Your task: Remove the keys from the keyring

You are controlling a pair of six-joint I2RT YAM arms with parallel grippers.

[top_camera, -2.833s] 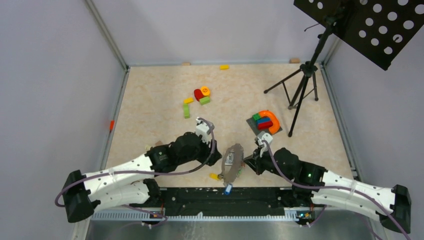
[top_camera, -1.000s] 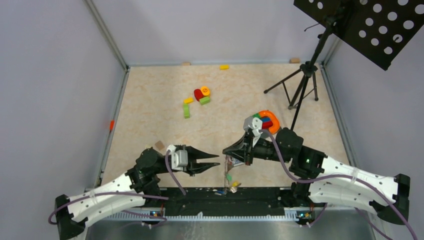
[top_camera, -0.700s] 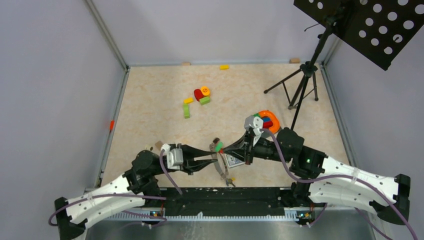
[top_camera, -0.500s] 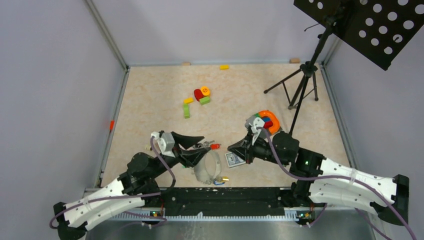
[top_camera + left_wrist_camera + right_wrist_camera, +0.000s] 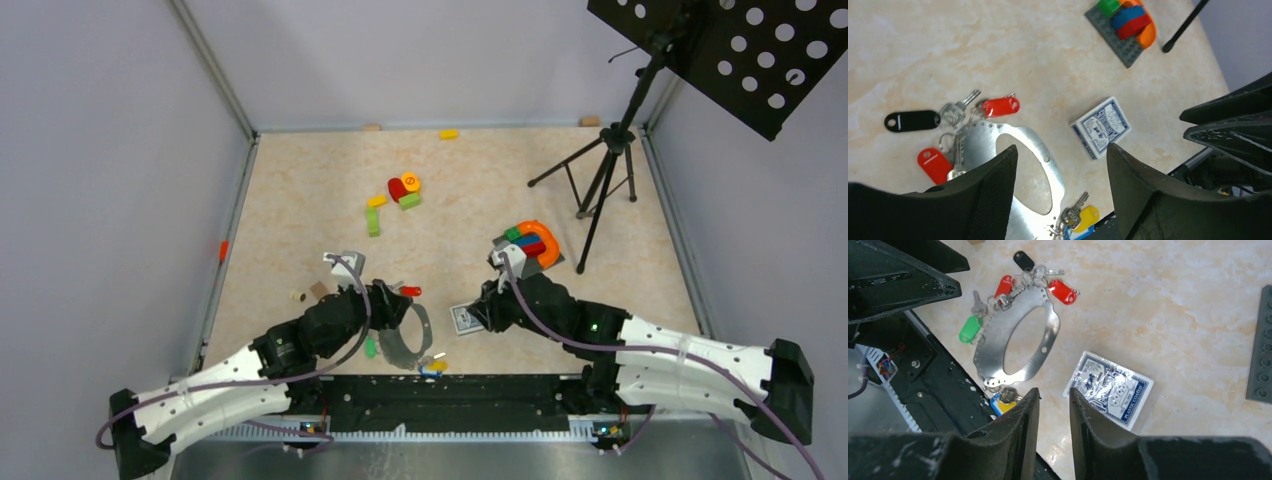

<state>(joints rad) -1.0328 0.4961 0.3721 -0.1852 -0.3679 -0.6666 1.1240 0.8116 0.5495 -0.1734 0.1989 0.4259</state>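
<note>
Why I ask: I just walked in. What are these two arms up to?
Neither arm holds anything. The keyring lies flat on the table near its front edge, the tagged keys not yet off it. The left gripper hovers open above it; the right gripper, jaws slightly apart, is by the playing-card box.

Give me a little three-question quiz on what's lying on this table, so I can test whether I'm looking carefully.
1. True or false: the keyring lies flat on the table, with keys hanging on it.
2. Multiple choice: what lies just beside the keyring? A) a playing-card box B) a spoon C) a cup
3. Short answer: which tag colour appears twice among the keys?

Key: 1 true; 2 A; 3 red.
</note>
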